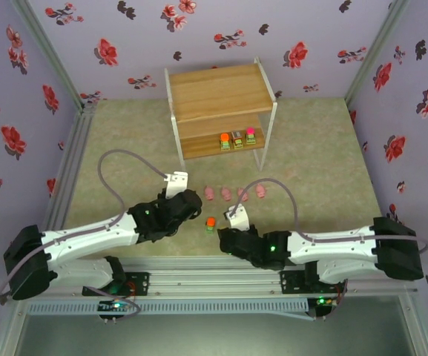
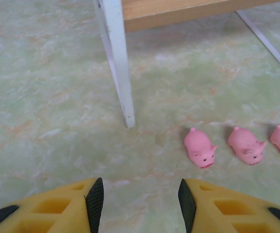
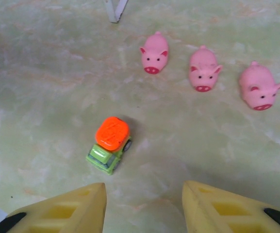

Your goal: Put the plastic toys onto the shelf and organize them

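Truck [image 3: 108,144], orange top, on floor, centre-left of right wrist view, just up-left of right gripper [image 3: 144,208]. Long axis runs lower left to upper right. Jaws partly apart, empty. Left gripper [image 2: 140,204] likewise parted, empty, facing pigs [image 2: 200,148]. Right arm judged better placed.

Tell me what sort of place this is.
Likely a robot test booth, not a real room: flower-papered walls box in a small table, robot arms are bolted to a metal rail at its near edge, and a little shelf holds toys.
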`<action>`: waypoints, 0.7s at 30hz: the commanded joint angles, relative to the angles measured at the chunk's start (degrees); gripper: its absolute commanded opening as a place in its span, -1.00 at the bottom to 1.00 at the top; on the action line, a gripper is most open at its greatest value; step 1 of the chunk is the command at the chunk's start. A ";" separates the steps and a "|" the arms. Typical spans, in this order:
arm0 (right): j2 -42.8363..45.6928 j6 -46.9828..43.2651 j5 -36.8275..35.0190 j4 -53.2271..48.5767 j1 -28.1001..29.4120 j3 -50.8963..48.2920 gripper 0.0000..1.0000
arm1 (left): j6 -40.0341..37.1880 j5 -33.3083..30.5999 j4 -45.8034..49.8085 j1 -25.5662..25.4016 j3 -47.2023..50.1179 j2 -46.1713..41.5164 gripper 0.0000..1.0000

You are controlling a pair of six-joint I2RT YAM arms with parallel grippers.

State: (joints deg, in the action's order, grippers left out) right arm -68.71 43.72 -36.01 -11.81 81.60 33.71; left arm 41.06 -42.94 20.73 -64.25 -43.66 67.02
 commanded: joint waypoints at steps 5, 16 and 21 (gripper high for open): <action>-7.71 6.02 -1.87 2.59 2.98 5.55 -0.01 | 5.09 -2.42 3.25 0.12 3.84 -3.16 0.00; -17.90 13.54 -0.17 2.67 3.89 10.78 0.06 | 8.89 -2.36 5.61 1.97 9.17 -7.62 0.03; -21.51 16.51 0.01 -0.47 3.83 14.19 0.06 | 9.48 -2.39 5.99 2.68 10.76 -9.43 0.04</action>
State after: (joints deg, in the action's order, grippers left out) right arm -88.82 56.62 -35.62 -9.76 85.03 45.47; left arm 48.40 -43.09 25.39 -62.15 -33.82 59.00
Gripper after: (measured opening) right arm 0.530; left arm 0.517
